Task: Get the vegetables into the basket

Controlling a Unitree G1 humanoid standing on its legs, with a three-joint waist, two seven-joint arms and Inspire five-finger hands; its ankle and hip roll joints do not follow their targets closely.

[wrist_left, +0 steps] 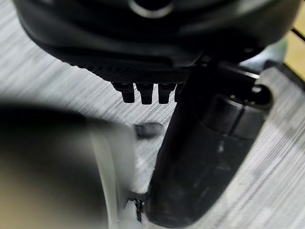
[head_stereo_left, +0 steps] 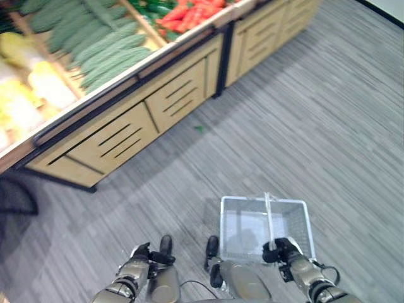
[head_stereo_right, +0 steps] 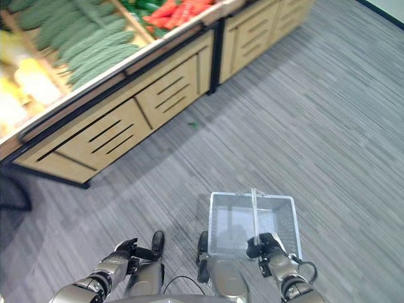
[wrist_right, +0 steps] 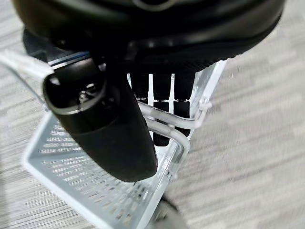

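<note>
A white plastic basket (head_stereo_left: 252, 199) hangs low at my right side above the grey floor, with nothing inside it. My right hand (head_stereo_left: 284, 250) is shut on the basket's handle (wrist_right: 190, 121), its fingers (wrist_right: 162, 114) curled round the bars. My left hand (head_stereo_left: 148, 254) hangs at the lower left with its fingers open and nothing in it. The vegetables lie in the wooden stand at the upper left: long green gourds (head_stereo_left: 101, 44), red peppers (head_stereo_left: 189, 12) and pale yellow cabbages (head_stereo_left: 31, 82). Both hands are well away from them.
The wooden stand (head_stereo_left: 126, 136) has slatted front panels and runs diagonally from the left edge to the top. A second unit (head_stereo_left: 265, 35) adjoins it further back. A small green scrap (head_stereo_left: 199, 129) lies on the floor. A dark object (head_stereo_left: 16, 196) sits at the far left.
</note>
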